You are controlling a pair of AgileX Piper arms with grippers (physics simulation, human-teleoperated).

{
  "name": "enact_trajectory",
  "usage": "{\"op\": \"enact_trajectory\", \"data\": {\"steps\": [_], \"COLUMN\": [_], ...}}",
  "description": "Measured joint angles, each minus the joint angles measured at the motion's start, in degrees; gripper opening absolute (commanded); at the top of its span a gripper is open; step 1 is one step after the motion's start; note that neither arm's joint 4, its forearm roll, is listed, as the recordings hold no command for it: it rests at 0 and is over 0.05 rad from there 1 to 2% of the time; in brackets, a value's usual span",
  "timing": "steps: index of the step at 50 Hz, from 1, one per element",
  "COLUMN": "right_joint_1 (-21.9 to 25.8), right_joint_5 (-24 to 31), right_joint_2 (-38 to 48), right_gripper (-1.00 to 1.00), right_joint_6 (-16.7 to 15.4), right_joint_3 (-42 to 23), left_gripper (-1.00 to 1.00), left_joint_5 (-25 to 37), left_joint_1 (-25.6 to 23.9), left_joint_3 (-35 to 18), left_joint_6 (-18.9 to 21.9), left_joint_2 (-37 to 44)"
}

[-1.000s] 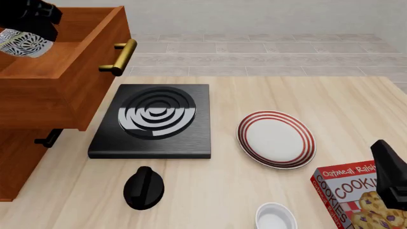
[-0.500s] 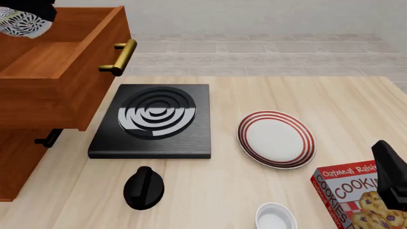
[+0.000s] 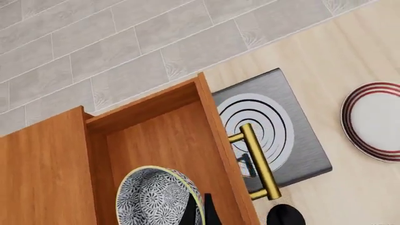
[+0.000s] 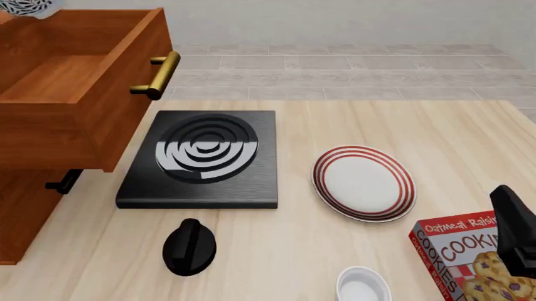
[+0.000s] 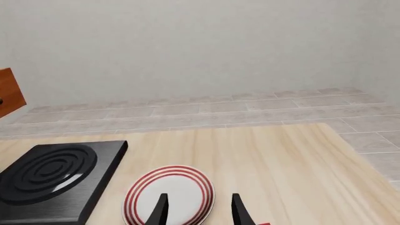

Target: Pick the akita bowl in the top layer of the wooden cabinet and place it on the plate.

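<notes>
My left pincer, clamped on the akita bowl, has just lifted it clear of the top layer, leaving the carry right to the plate.

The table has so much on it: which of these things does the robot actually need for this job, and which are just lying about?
Needed:
akita bowl, held in the left end effector
top layer of the wooden cabinet, open
plate, bare

Lying about:
black stove slab
black knob-like object
small white bowl
cookie box
</notes>
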Motion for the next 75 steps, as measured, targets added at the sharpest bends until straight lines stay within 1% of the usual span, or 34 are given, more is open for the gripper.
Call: {"op": "enact_trajectory", "data": {"steps": [17, 30, 75], "right_joint_1": [-0.09, -0.12, -0.39], "right_joint_5": [-0.01, -0.03, -0.25], "right_joint_2": [-0.07, -0.18, -0.41], "right_gripper": [1.0, 1.0, 1.0], "right_joint_6": [-0.03, 0.11, 0.75], "right_joint_3": [-0.04, -0.08, -0.2], "left_gripper": [-1.0, -1.0, -1.0], "left_joint_5": [-0.01, -0.39, -1.72], "left_joint_1": [-4.69, -6.92, -16.26], "left_joint_3": [-3.25, -3.99, -10.3], "left_joint_6": [0.42, 0.78, 1.08], "left_joint_2": [1.09, 2.02, 8.76]}}
